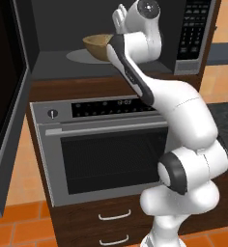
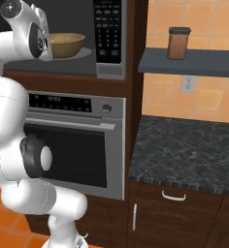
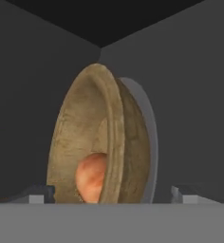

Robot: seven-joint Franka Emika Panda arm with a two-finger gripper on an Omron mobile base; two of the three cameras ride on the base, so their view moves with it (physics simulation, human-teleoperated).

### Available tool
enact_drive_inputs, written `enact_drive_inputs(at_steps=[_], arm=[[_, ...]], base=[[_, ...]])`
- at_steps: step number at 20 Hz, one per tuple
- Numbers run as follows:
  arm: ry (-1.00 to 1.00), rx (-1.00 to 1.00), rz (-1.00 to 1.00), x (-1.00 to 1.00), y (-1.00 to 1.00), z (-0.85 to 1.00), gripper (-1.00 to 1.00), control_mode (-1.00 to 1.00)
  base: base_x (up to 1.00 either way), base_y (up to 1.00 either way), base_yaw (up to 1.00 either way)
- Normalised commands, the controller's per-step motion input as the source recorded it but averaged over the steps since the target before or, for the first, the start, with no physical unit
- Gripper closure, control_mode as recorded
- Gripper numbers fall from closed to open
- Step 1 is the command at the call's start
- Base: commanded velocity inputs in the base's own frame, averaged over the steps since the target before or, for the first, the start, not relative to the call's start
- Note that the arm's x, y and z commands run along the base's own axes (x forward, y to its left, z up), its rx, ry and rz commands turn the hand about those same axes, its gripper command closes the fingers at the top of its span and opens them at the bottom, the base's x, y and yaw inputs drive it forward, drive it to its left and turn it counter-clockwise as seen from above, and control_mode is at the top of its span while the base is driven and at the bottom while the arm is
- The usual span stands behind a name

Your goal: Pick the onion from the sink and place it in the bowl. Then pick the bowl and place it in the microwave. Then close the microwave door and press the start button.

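The bowl (image 1: 98, 46) sits on the grey round plate (image 1: 79, 56) on the microwave (image 2: 63, 29) floor, near the middle of the cavity and a little toward the keypad (image 2: 108, 29) side. In the hand view the bowl (image 3: 102, 137) appears turned on edge because the camera is rolled; the onion (image 3: 91, 176) lies inside it, against the inner wall, and the plate's pale rim (image 3: 149, 137) shows behind the bowl. The gripper (image 3: 113, 194) points into the cavity with its jaws spread wide, one fingertip (image 3: 38, 193) on each side of the bowl, both clear of the rim, nothing held between them. From the left base view the hand (image 1: 135, 24) is at the front of the cavity, just beside the bowl and partly covering its right edge. The microwave door (image 1: 5, 96) stands swung open at the left edge of that view. Below the microwave is the steel oven (image 1: 106, 144) with its bar handle. To the right, a dark stone counter (image 2: 184, 155) runs under a shelf (image 2: 184, 63), and a brown jar (image 2: 178, 42) stands on the shelf near its left end.
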Motion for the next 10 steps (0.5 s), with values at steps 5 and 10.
enact_drive_inputs(at_steps=[5,10], arm=[[-0.24,0.04,0.0,-0.88,-0.04,0.0,-1.0,-1.0],[-0.09,0.0,0.0,-0.76,-0.03,-0.01,-1.0,-1.0]], base=[[0.0,0.0,0.0],[0.0,0.0,0.0]])
